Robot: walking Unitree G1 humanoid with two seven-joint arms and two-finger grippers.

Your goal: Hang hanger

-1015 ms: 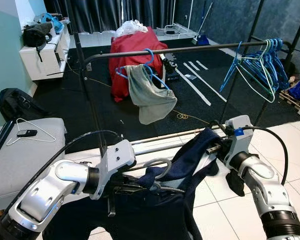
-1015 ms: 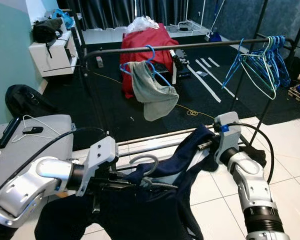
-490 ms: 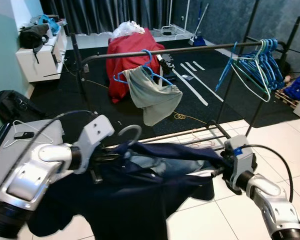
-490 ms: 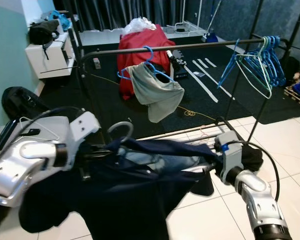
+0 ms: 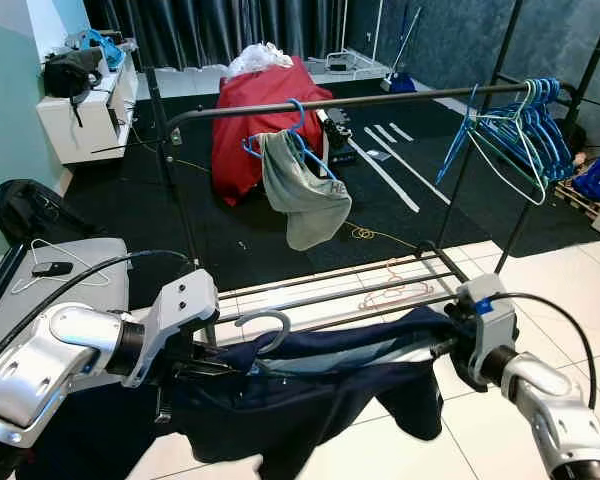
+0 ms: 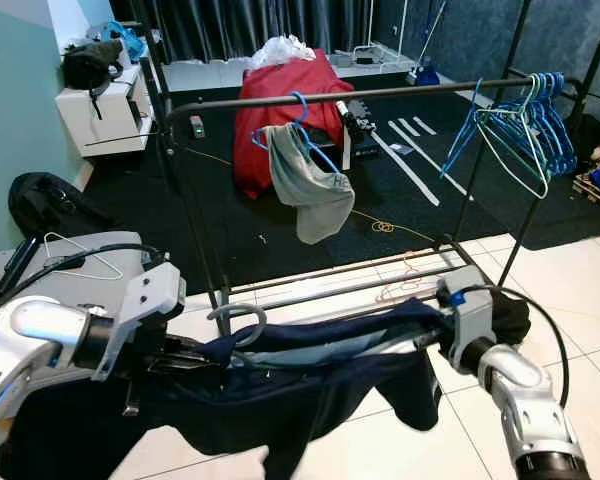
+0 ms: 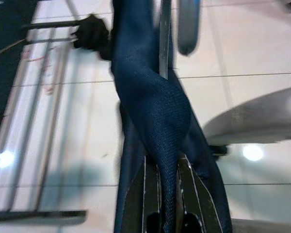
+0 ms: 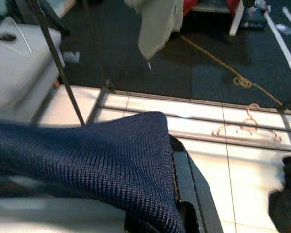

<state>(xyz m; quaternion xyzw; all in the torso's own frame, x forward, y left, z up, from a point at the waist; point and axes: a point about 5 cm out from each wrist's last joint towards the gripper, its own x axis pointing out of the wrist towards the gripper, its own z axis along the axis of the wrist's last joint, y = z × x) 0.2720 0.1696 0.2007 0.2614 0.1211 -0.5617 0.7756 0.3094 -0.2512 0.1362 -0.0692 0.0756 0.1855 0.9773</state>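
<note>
Left eye view: the navy garment (image 5: 320,385) is stretched level between the two arms, low over the white tile floor (image 5: 570,290) and in front of the clothes rack (image 5: 320,102). The grey hanger (image 5: 265,330) sits inside the garment, its hook rising from the collar just beside the left gripper (image 5: 195,368). The right gripper (image 5: 448,345) holds the opposite end of the cloth. On the rack's bar, a blue hanger with a grey garment (image 5: 300,185) hangs left of centre; a bunch of empty blue hangers (image 5: 520,130) hangs at the right end. A pink hanger (image 5: 395,290) lies on the rack's base rails. A red-covered object (image 5: 255,125) stands behind on the dark carpet.

Right eye view: same layout. A white wire hanger (image 6: 80,258) lies on the grey surface (image 6: 40,275) at the robot's left.

Left wrist view: the black fingers (image 7: 141,194) are pressed together on a twisted band of navy cloth that runs away between them, with a thin bar of the hanger alongside it.

Right wrist view: navy knit fabric drapes over the black fingers (image 8: 186,179), which pinch its edge. Rack rails and the pink hanger lie beyond on the tiles.
</note>
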